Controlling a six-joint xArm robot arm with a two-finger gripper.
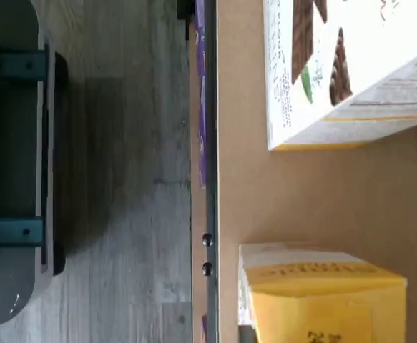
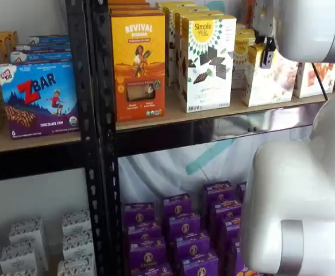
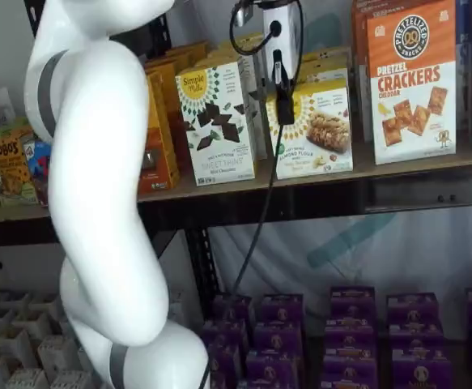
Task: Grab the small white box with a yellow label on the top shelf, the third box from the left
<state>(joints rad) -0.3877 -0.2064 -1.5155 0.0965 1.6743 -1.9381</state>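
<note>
A short white cardboard carton, the small white box (image 3: 314,130), stands upright on the tan wooden top shelf (image 3: 397,168), just right of a taller white box (image 3: 217,121) printed with dark squares. The gripper (image 3: 282,101) hangs in front of its yellow logo; only slim black fingers (image 3: 282,77) show side-on, so its opening cannot be told.

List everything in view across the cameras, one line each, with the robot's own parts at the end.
small white box: one, white with yellow logo and cookie picture, top shelf, behind the fingers.
tall white boxes: several, white with dark chocolate squares, beside the small white box.
orange Revival boxes: several, orange-yellow, top shelf next to the black upright.
pretzel cracker boxes: several, orange and white, on the small box's other side.
ZBar boxes: several, blue and purple, neighbouring shelf bay.
purple boxes: many, purple, lower level.
top shelf: one, tan board with grey rail.
fingers: black, side-on, in front of the small white box; opening unclear.
arm: white, in the foreground.
</note>
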